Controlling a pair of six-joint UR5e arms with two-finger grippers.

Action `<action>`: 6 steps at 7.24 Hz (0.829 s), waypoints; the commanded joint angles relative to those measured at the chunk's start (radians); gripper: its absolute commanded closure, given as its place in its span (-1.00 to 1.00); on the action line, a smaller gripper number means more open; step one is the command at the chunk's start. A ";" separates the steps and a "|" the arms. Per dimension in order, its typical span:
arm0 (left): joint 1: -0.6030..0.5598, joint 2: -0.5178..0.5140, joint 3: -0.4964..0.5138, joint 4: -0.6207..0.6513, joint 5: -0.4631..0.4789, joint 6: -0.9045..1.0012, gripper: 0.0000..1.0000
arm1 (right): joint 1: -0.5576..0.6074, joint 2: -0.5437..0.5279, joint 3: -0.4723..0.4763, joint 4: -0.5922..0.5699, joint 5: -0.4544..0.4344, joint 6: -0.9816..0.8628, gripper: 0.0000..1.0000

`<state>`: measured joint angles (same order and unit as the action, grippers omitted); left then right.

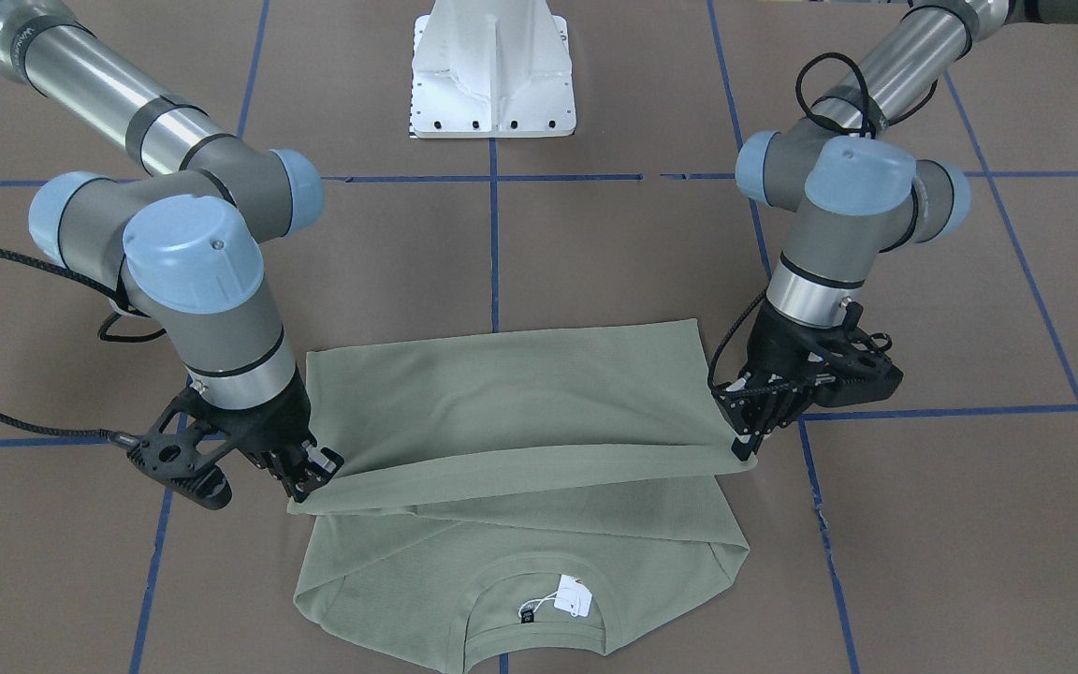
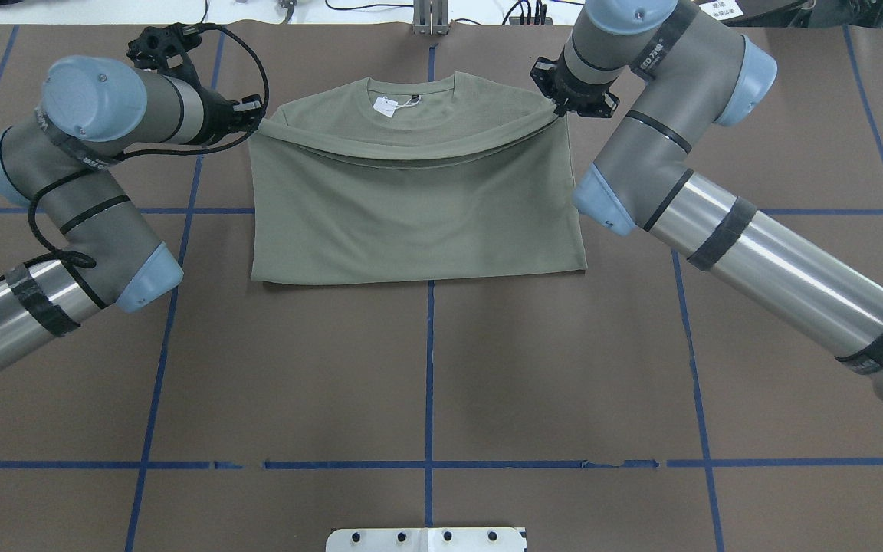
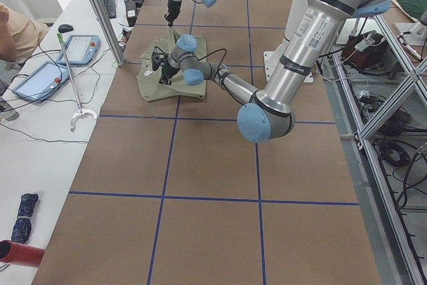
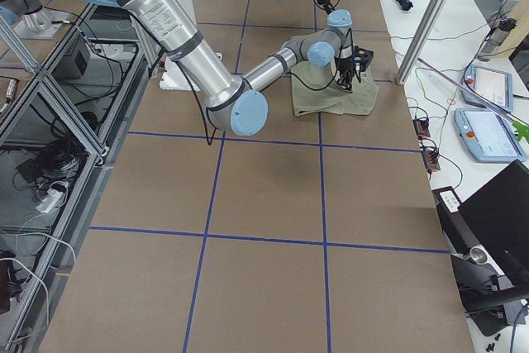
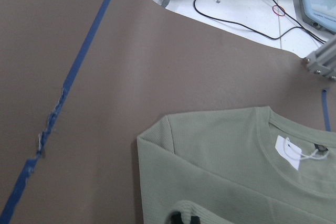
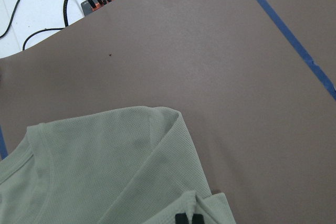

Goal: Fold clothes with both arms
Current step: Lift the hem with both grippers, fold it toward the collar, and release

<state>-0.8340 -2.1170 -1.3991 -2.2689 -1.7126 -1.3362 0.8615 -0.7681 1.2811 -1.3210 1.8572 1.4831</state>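
The green shirt (image 2: 411,207) lies flat on the brown counter (image 2: 564,368), in the middle and on the far side from the robot. Its collar (image 2: 441,86) points away from the robot, with a white hang tag (image 2: 385,106) inside it. The left fingers (image 1: 752,431) are pinched shut on the left corner of the bottom edge. The right fingers (image 1: 305,476) are pinched shut on the right corner. Both corners are lifted a little above the counter and are held over the chest, so the bottom half is being folded onto the top half. The step in hand looks like laying this bottom edge down near the shoulders, and it seems more than half done. The lifted edge sags in the middle, so it would be good to pull the two corners a bit apart, left and right, until the edge is straight. Both arms should then go the same way at the same speed, or the fold will come out crooked. The edge would best land just short of the collar, with the sides of the top layer right over the sides of the layer below. The fingers should go low, almost to the cloth, before they let go, so the corners do not flop or roll back. A hard pull could drag the whole shirt along the counter, so a slow, gentle move looks safest.
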 commanded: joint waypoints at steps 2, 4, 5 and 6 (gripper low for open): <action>-0.020 -0.119 0.276 -0.150 0.040 0.012 1.00 | 0.002 0.049 -0.175 0.105 -0.015 -0.004 1.00; -0.019 -0.135 0.307 -0.152 0.042 0.012 1.00 | -0.012 0.050 -0.247 0.129 -0.067 -0.004 1.00; -0.019 -0.139 0.316 -0.150 0.041 0.012 1.00 | -0.018 0.050 -0.256 0.129 -0.081 -0.004 1.00; -0.019 -0.143 0.315 -0.150 0.041 0.011 1.00 | -0.025 0.052 -0.256 0.129 -0.095 -0.004 1.00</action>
<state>-0.8531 -2.2541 -1.0900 -2.4191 -1.6722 -1.3242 0.8450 -0.7176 1.0334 -1.1938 1.7826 1.4788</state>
